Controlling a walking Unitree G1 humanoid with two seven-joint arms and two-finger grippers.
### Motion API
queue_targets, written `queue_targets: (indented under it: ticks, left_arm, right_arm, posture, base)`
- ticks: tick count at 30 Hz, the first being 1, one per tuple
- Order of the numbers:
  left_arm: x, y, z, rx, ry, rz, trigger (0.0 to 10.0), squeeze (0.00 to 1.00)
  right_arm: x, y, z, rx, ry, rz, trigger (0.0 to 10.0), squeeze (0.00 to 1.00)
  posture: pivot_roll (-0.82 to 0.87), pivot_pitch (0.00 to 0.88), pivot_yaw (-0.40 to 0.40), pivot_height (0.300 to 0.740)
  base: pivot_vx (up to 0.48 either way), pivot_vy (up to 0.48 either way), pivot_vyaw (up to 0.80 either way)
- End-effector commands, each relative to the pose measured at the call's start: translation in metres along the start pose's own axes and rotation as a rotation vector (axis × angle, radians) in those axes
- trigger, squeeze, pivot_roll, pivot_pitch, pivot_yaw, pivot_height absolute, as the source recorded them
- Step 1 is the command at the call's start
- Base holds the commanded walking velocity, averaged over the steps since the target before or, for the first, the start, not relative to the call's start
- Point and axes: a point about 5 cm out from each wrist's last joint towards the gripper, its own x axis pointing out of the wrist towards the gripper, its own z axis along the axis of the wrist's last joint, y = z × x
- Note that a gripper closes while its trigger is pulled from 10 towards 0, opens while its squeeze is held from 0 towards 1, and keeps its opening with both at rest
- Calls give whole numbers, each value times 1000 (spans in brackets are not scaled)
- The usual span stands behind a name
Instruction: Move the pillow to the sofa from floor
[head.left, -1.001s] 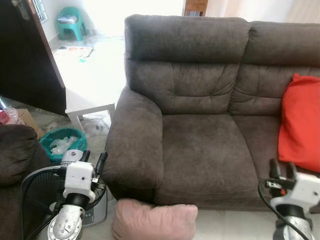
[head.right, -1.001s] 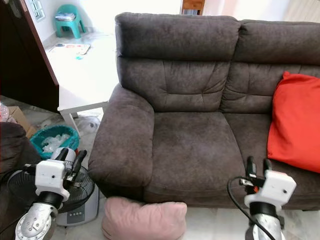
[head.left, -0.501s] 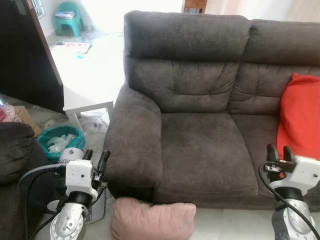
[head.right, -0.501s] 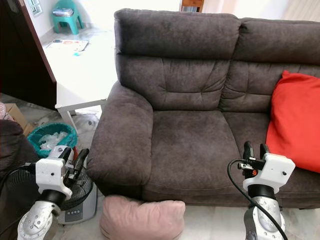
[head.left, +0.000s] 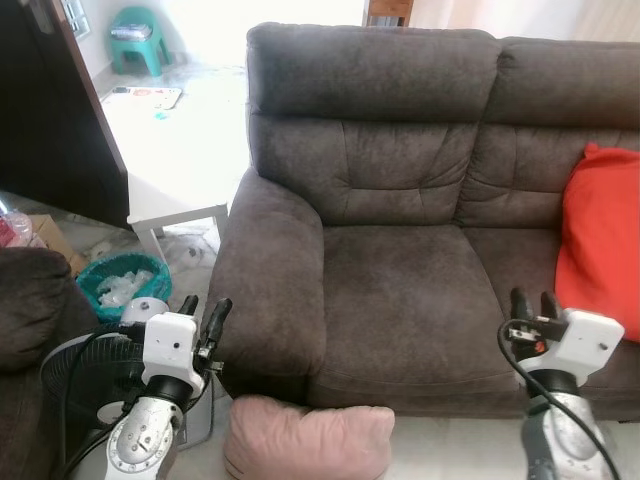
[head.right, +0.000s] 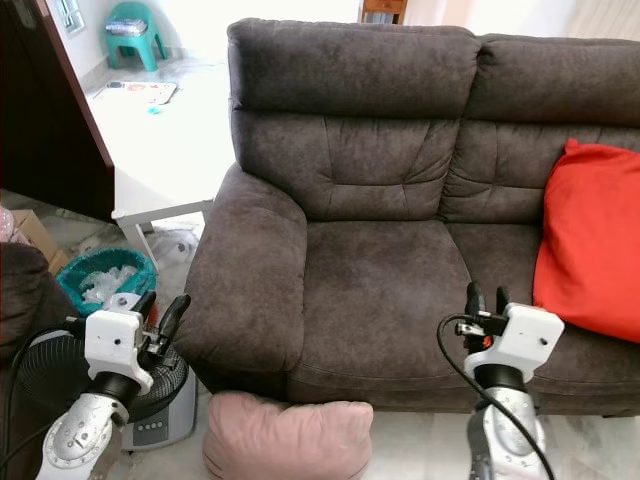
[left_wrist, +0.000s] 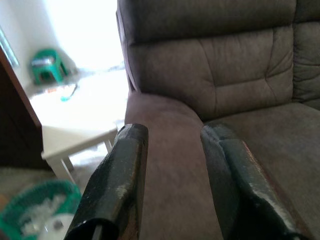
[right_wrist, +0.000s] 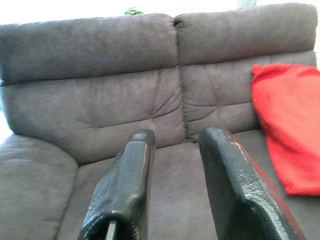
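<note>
A pale pink pillow (head.right: 288, 438) lies on the light floor, pressed against the front base of a dark brown sofa (head.right: 380, 270), below the sofa's left armrest and left seat cushion. Its long axis runs left to right, parallel to the sofa front.

The left gripper (head.right: 158, 318) is raised at the near left, beside the armrest, its two black fingers spread apart with nothing between them. The right gripper (head.right: 485, 300) is raised at the near right, over the front edge of the seat, its fingers also spread and empty. The pillow lies lower than both grippers and between them, but closer to the left one, so the left arm looks better placed to reach down first. Both wrist cameras look across the sofa rather than down, so the grippers would have to drop and tilt toward the floor.

A red cushion (head.right: 588, 240) leans on the right seat. At the far left, a teal basket (head.right: 103, 280) holds crumpled pale wrappers or bags. A floor fan (head.right: 150, 395) stands close to the left of the pillow.
</note>
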Motion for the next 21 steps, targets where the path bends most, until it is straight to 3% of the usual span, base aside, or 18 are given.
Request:
queue_targets:
  ticks: [1, 7, 21]
  left_arm:
    - [1, 1, -3, -13, 21, -4, 10000, 0]
    - [6, -4, -3, -21, 16, -34, 10000, 0]
    - [3, -9, -6, -37, 17, -25, 10000, 0]
  right_arm:
    - [-2, -1, -1, -6, -1, -6, 10000, 0]
    - [-4, -4, -2, -3, -6, -27, 10000, 0]
    - [0, 4, 3, -49, -3, 38, 10000, 0]
  posture:
    - [183, 0, -1, 740]
    - [164, 0, 12, 740]
    - [165, 0, -21, 740]
  base:
    - [0, 0, 0]
    - [0, 0, 0]
    - [0, 0, 0]
